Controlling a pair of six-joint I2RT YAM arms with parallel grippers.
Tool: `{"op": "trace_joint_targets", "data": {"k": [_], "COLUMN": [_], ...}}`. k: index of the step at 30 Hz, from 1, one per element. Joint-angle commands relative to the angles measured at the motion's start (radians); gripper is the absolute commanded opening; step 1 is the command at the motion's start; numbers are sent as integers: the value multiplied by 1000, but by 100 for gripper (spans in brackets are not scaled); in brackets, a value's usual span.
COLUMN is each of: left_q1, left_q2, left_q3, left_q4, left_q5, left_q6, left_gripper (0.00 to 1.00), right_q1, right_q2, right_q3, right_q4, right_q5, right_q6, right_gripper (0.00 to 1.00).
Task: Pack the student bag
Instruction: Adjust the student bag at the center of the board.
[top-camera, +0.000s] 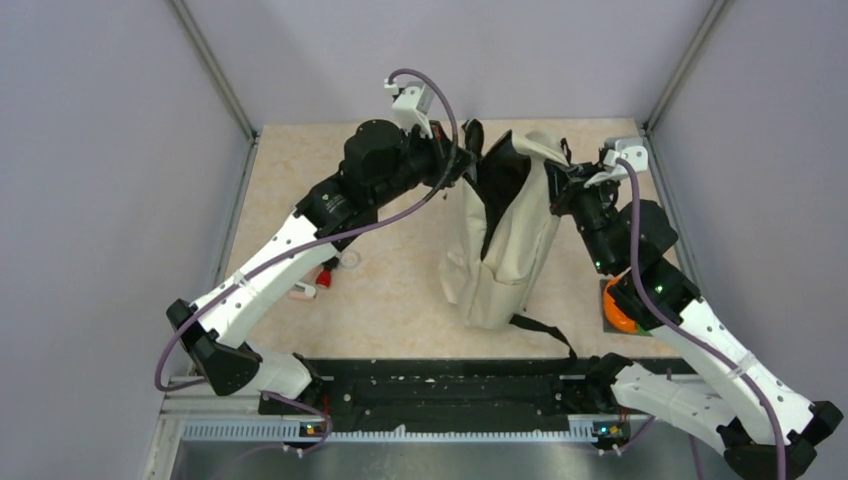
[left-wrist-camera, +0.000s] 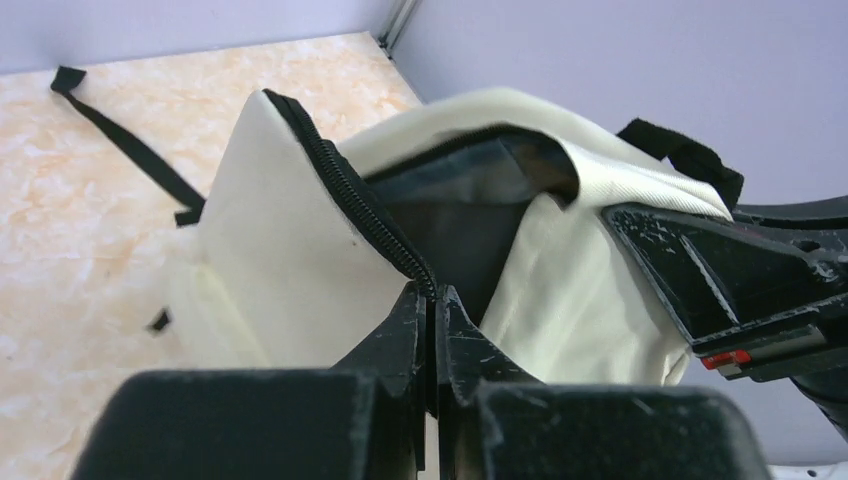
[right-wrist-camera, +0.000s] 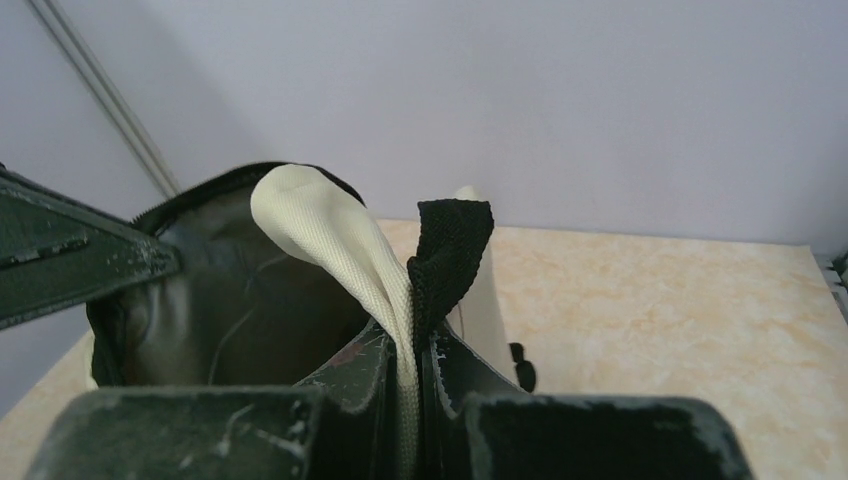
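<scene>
No text, label, brand, number or sign can be read in any of the three views.

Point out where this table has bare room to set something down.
Bare table lies between the left arm and the student bag, and in the far-left corner. It is crowded at the bag's mouth, where both jaws pinch it, and along the right edge by the orange object under the right arm.
</scene>
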Motion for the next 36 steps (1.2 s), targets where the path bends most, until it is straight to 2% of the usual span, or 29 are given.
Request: {"op": "trace_joint_targets", "data": {"k": [1,9,15,16,17,18,21,23,26,31,33,36], "left_q1": [31,131,173,172,173,175,175,179,191,231,295,415], "left_q2": [6,-159,-292,-313,-332,-351,-399,-418,-459,-531,-541,-527], "left_q3": [22,-234,-377,-385,-388,-387,-359,-319,-279,-253,-269,-319], "left_q4": [41,75,2,-13,-27,-49,-112,-173,-222,-291,-311,-308], "left_q5": [47,-13,-1,-6,-12,-17,-53,-79,-96,-192,-222,-136], "left_q6": [46,11,10,14,19,26,53,73,95,102,99,87], "left_gripper": [0,0,2,8,18,35,71,84,92,95,96,96], "right_q1": [2,2,2,3,3,2,2,2,2,2,3,3], "right_q2": [-53,-40,-21,-15,-9,-6,-6,-11,-17,-23,-22,-17], "right_q3": [52,-20,-71,-75,-78,-77,-79,-80,-84,-87,-91,-94], "right_q4": [60,93,109,108,106,102,101,103,103,103,110,119], "right_q5": [43,41,-49,-59,-64,-65,-67,-65,-56,-46,-47,-55], "right_q6": [-42,-28,49,57,63,65,67,67,63,60,59,59], "right_gripper": [0,0,0,0,0,0,0,0,0,0,0,0]}}
